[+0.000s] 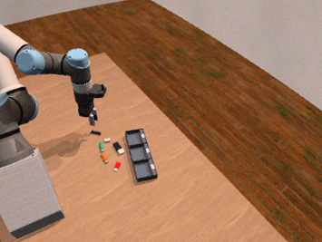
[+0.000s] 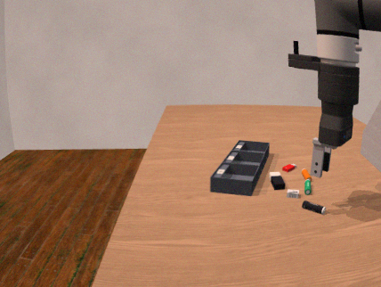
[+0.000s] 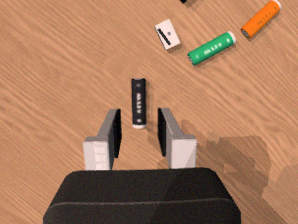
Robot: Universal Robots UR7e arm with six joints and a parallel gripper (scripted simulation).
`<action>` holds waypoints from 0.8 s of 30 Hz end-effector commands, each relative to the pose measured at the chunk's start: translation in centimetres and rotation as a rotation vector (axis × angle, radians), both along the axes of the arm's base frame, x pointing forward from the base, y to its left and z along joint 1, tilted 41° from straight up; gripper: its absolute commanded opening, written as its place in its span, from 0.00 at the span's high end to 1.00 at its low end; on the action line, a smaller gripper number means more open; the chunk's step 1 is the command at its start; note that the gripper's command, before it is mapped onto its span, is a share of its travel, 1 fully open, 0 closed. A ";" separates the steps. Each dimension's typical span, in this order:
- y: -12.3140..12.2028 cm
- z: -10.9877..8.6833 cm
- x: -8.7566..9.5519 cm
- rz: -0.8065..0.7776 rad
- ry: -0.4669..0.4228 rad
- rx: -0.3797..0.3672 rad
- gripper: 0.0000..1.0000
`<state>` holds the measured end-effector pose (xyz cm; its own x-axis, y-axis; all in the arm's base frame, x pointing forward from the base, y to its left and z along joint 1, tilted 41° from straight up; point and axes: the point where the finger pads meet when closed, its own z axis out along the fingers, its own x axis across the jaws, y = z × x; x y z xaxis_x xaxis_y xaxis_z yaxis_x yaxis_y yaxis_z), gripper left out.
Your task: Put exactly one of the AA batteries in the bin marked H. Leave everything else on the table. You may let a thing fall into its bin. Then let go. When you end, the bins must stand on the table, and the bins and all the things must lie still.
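A black AA battery lies on the table. A green battery and an orange battery lie beside it. My gripper is open and empty. It hangs a little above the table, over the black battery. In the wrist view the battery's near end shows between the two fingers. The dark row of three bins stands to the side of the batteries. I cannot read its labels.
A black block with a white end, a small white piece and a red piece lie between the batteries and the bins. The arm's grey base stands at the table's edge.
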<state>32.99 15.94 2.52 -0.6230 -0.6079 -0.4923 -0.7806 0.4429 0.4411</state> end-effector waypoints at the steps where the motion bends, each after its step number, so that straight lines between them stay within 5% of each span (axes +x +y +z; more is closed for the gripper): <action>1: 0.0 0.0 0.0 0.000 -0.001 0.000 0.40; 13: 0.2 -0.3 0.0 0.000 -0.001 0.000 0.40; 24: 3.1 -3.6 -0.2 0.000 -0.001 0.000 0.40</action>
<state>32.62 17.83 0.51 -0.6223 -0.6079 -0.4932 -0.7811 0.4406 0.4425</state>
